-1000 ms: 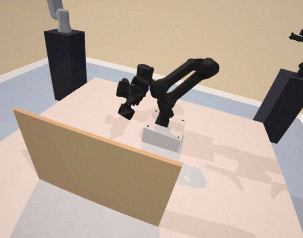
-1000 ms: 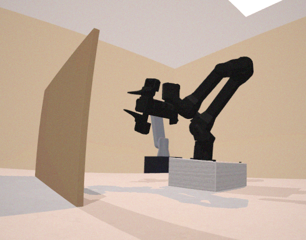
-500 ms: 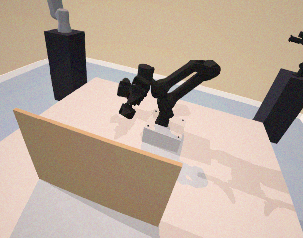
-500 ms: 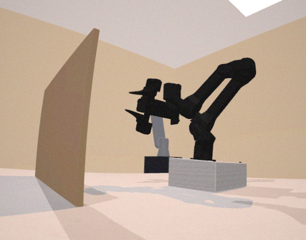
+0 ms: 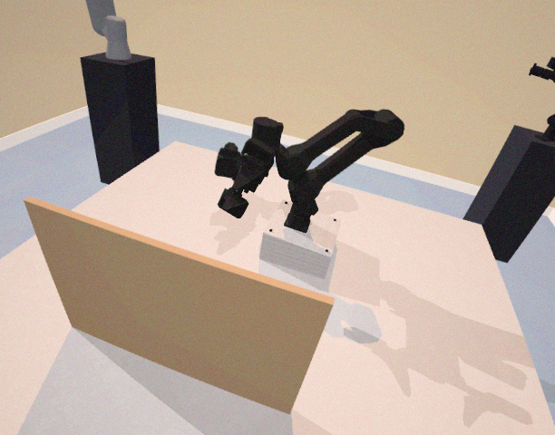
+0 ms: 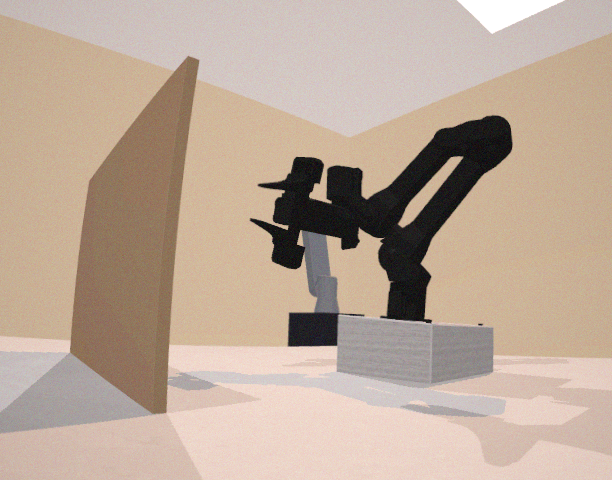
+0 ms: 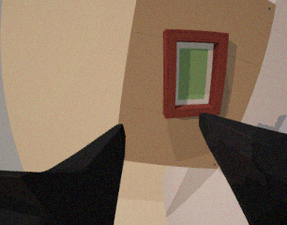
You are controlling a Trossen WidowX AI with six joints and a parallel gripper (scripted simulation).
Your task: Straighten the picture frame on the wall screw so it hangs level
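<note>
The picture frame [image 7: 170, 75] is red, with a green picture and a pale border, and hangs on the front of the brown wall panel [image 7: 145, 84] [image 5: 184, 299] [image 6: 125, 258] in the wrist view. Its top edge slopes slightly down to the right there; the view is tilted and I cannot tell whether it hangs level. The top and exterior views show the panel's back, so the frame is hidden there. The screw and notched strip are hidden. My gripper [image 7: 161, 124] [image 6: 254, 202] is open and empty, backed well away from the panel. Its right finger overlaps the frame's lower edge only in the view.
The arm stands on a grey block [image 5: 292, 255] [image 6: 384, 346] behind the panel. Dark pedestals [image 5: 122, 117] [image 5: 521, 187] with other arms stand at the back left and right. Shadows of the arm lie across the pale table top [image 5: 437, 281].
</note>
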